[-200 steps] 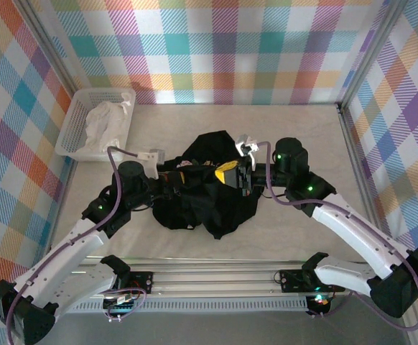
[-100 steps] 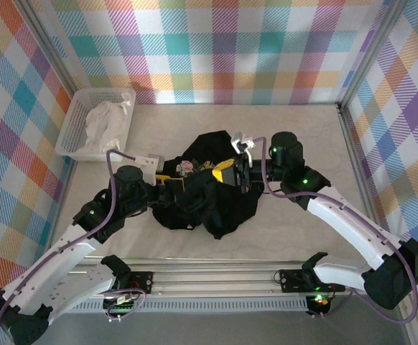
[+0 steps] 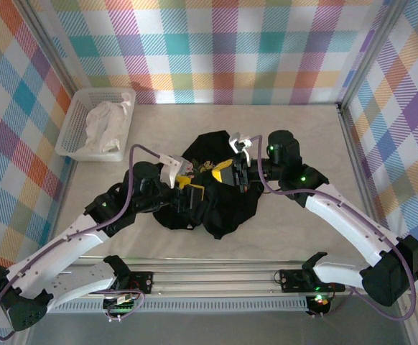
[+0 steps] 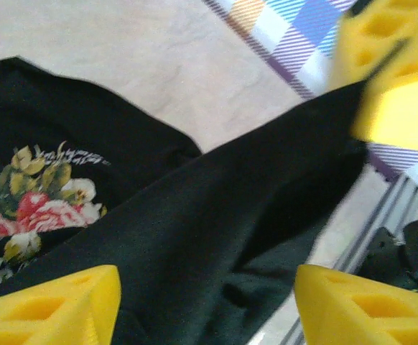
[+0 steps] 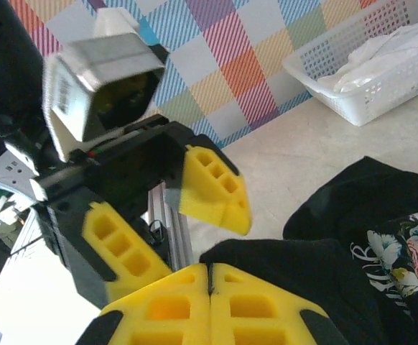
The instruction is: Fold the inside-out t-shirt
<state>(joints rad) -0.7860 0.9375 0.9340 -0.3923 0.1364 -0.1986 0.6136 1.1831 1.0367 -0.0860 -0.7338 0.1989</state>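
Left gripper was mine and stood wide, both yellow fingers well apart with nothing clamped. Black cloth of the inside-out t-shirt ran across the gap between them in the left wrist view. Right gripper sat at about 2 o'clock from the left one, just beside it, over the middle of the shirt. Its two pads were pressed flat together. A fold of the black fabric rose taut up to them, so I logged it as pinching the shirt.

The shirt lay bunched in a heap at the centre of the table, under both wrists, crumpled and not flat. A floral print in red, white and yellow-green showed on it, at 9 o'clock in the left wrist view and at 4 o'clock in the right wrist view.

From the right wrist camera my left gripper faced me at 10 o'clock, fingers spread.

A white basket sat at 10 o'clock from the shirt, well apart, against the wall, with a white cloth in it.
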